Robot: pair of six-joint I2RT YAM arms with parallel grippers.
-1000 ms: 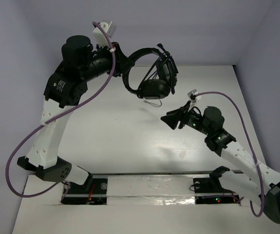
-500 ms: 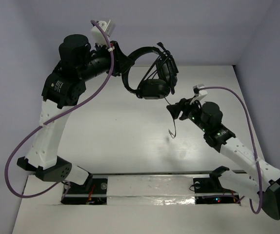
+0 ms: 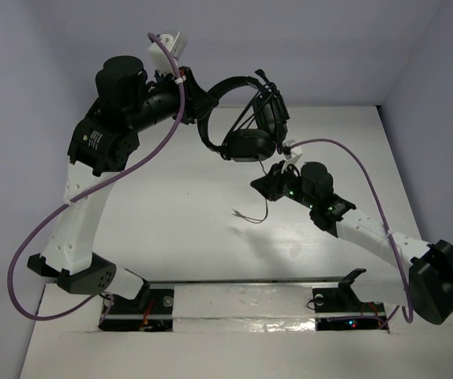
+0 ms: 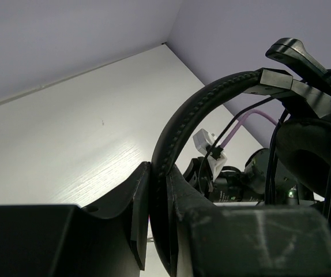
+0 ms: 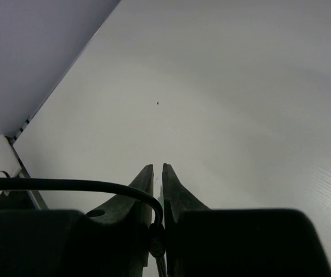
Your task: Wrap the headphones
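Left claw [image 4: 157, 179] clamped on headphones [image 3: 248, 144] headband, held aloft; right claw [image 5: 157, 171] pinched shut on cable [image 5: 67, 184].

1. My left arm [image 3: 76, 209] is built of white shell links and rounded black joint housings; 1 housing carries small white markings [image 3: 94, 138].
2. A thick purple cable [image 3: 12, 283] runs along it, ending at a white connector [image 3: 171, 41].
3. My right arm [image 3: 365, 234] has the same white and black build, with a second purple lead [image 3: 329, 141].
4. My left gripper [image 4: 158, 173] has matte black fingers with pale scuffs.
5. My right gripper [image 5: 157, 170] has 2 tapered black fingers, 1 with a round hole.
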